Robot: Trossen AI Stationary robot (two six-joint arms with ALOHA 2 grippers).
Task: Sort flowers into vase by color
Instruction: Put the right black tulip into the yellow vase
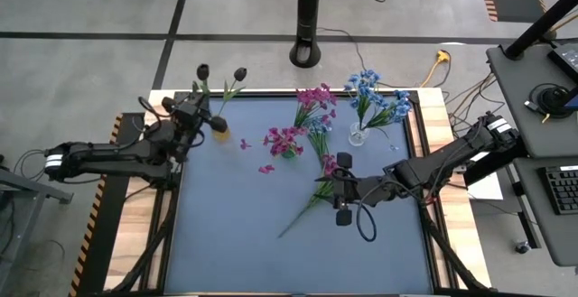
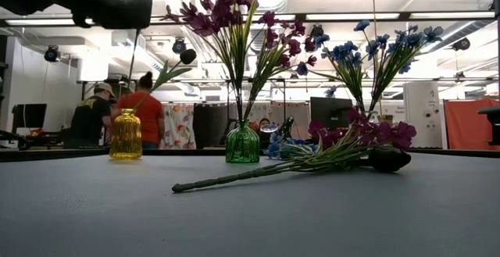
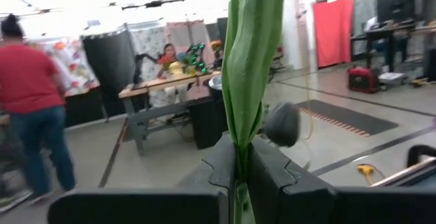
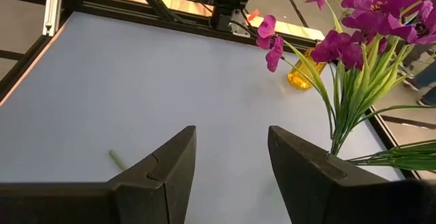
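My left pincer was closed tightly on the thin green stem of a dark tulip-like bud, near the far left corner of the table. It stood just above the yellow vase, so I judged that this step was the putting of the dark flower into that vase. In the left wrist view the stem and its long leaf rose straight up between my two fingers, and one dark bud showed beside it.

My right pincer was about half open and held nothing. It hovered well above the blue mat, just beside the pink sprig that lay flat there, with its long stem pointing toward the near side. In the right wrist view my fingers stood apart with only bare mat between them, and the end of a stem lay close in front.

The green vase already carried pink clusters, and the clear vase at the far right carried the light blue flowers. A few pink petals lay loose on the mat.

For the next move, I thought the left pincer needed only to let go of the stem, which was already in the narrow yellow neck. After that the right pincer needed to come down over the lying stem and close on it.
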